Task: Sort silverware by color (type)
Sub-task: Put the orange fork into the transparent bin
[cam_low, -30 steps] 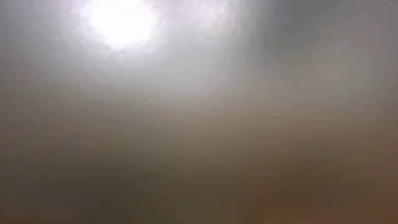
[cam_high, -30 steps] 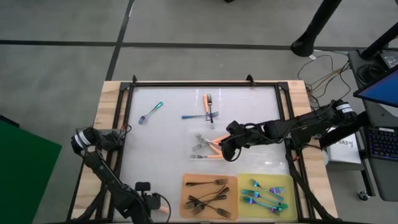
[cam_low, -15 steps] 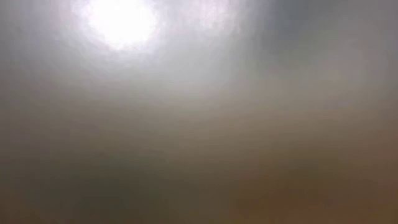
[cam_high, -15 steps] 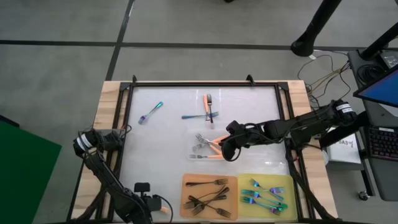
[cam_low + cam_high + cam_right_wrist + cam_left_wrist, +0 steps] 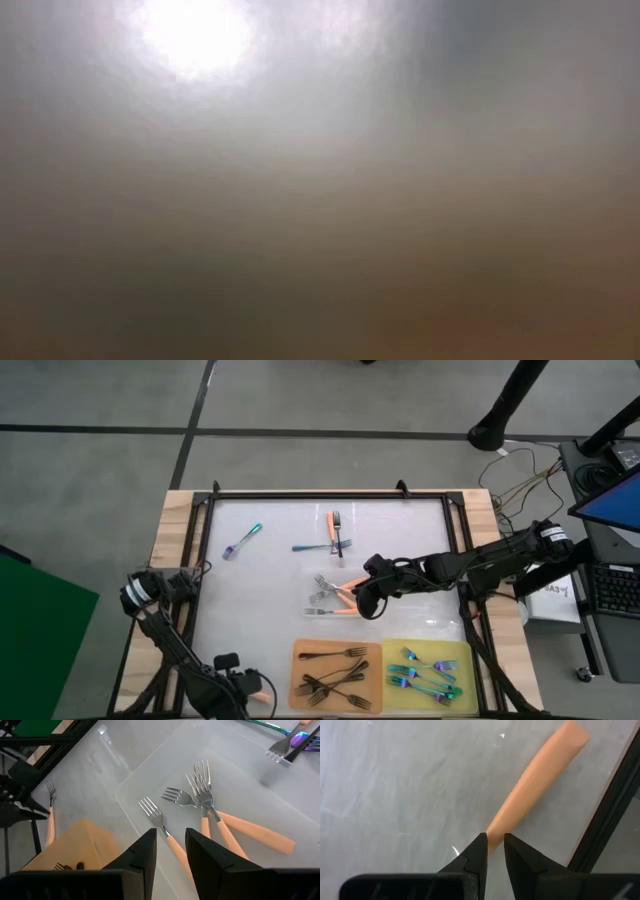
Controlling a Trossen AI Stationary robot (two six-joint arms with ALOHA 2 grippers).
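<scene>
The white table (image 5: pixel 270 590), framed in black rails on a wooden top, looks smooth and slick. At 6 o'clock the orange square mat (image 5: pixel 300 650) carries the black forks (image 5: pixel 335 682). At 5 o'clock the yellow square mat (image 5: pixel 395 652) carries the iridescent forks (image 5: pixel 425 672). A clear flat tray (image 5: pixel 150 775) near the centre holds several orange-handled silver forks (image 5: pixel 202 795). The right gripper (image 5: pixel 172 847) hovers over them, fingers moderately apart and empty, astride one handle. At 7 o'clock the left gripper (image 5: pixel 493 845) has its fingers narrow, seemingly pinching the thin end of one orange-handled fork (image 5: pixel 535 785). These forks look light, stiff and slippery, so a grip mid-handle seems safest. Four stray forks (image 5: pixel 335 532) lie between 10 and 12 o'clock. Beyond is grey floor (image 5: pixel 100 400), with cables (image 5: pixel 520 470) at 3 o'clock.
</scene>
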